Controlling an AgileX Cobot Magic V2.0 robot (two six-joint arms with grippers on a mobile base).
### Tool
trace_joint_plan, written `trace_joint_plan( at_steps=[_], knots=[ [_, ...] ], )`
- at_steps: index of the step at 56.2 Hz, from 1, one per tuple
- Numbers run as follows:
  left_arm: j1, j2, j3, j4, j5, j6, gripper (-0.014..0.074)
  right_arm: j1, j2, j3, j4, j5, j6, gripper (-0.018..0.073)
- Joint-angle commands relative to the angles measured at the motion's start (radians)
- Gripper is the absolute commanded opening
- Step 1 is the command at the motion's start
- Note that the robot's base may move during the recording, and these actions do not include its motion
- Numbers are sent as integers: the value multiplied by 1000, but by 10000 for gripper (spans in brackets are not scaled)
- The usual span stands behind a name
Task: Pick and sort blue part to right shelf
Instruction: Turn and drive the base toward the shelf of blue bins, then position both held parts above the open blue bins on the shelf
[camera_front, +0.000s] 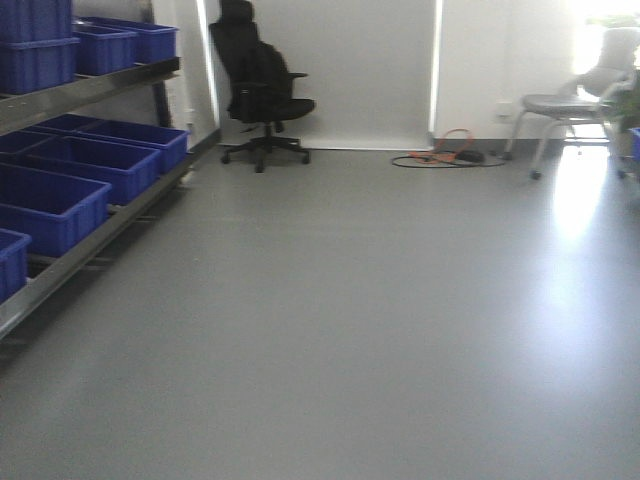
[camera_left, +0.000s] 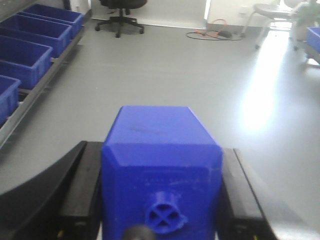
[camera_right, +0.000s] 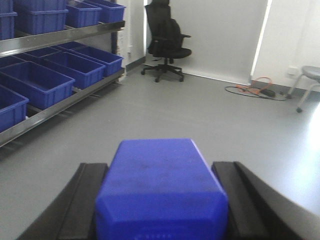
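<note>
Carry stage: both arms loaded, drop-off shelf not really in sight

The left gripper (camera_left: 162, 200) is clamped on a blue part (camera_left: 160, 145), black fingers (camera_left: 82, 190) pressed to both sides, and the right gripper (camera_right: 160, 205) grips a second blue part (camera_right: 160, 180) the same way, so I'd say picking is done and this is the transport bit. Next move looks like turning the base toward the right side. Only a sliver of a blue box (camera_left: 314, 42) shows at the right edge there, and I can't tell if that's the target shelf. The floor (camera_front: 350, 330) is smooth grey with strong window glare on the right. There's a metal rack (camera_front: 95, 88) of blue bins (camera_front: 60, 205) along the left wall, a black office chair (camera_front: 262, 85) at the back, a coiled cable (camera_front: 450, 155) on the ground and a grey chair (camera_front: 570, 105) beyond it.
</note>
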Motion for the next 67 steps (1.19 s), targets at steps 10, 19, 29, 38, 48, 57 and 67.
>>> trace_joint_plan(
  at_steps=[10,19,29,38,48,57,67],
  knots=[
    [-1,12,-33,-4,-92,-6,335,1,14,-32,-15,-95,-4,205],
    [-1,12,-33,-4,-92,-6,335,1,14,-32,-15,-95,-4,205],
    [-1,12,-33,-4,-92,-6,335,1,14,-32,-15,-95,-4,205],
    [-1,14,-33,-4,-92,-6,335,1,14,-32,-15,-95,-4,205],
    [-1,14,-33,-4,-92,-6,335,1,14,-32,-15,-95,-4,205],
    [-1,14,-33,-4,-92,-6,335,1,14,-32,-15,-95,-4,205],
    [-1,14,-33,-4,-92,-6,335,1,14,-32,-15,-95,-4,205]
  ],
)
